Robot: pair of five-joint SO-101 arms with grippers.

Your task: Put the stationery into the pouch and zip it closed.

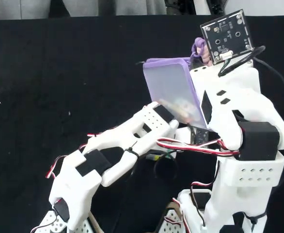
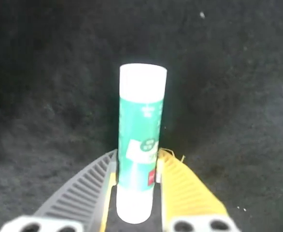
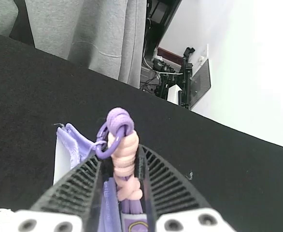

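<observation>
The glue stick (image 2: 140, 140) sits clamped in the closed left end effector (image 2: 138, 155), while the purple pouch (image 1: 173, 94) hangs above the black table (image 1: 59, 73), its zipper end pinched tight by the right end effector (image 3: 121, 155).

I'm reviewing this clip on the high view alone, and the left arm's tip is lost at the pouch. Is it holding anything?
Observer: Yes. The left gripper is shut on a green-and-white glue stick.
Operator: What part of the pouch has the right one got?
Observer: The right gripper pinches the pouch at its zip end. A knotted peach cord sits between its fingers, tied to the purple pull ring.
Operator: Is the glue stick inside the pouch?
Observer: It doesn't look so. Black tabletop lies behind the stick, and no pouch fabric surrounds it.
</observation>
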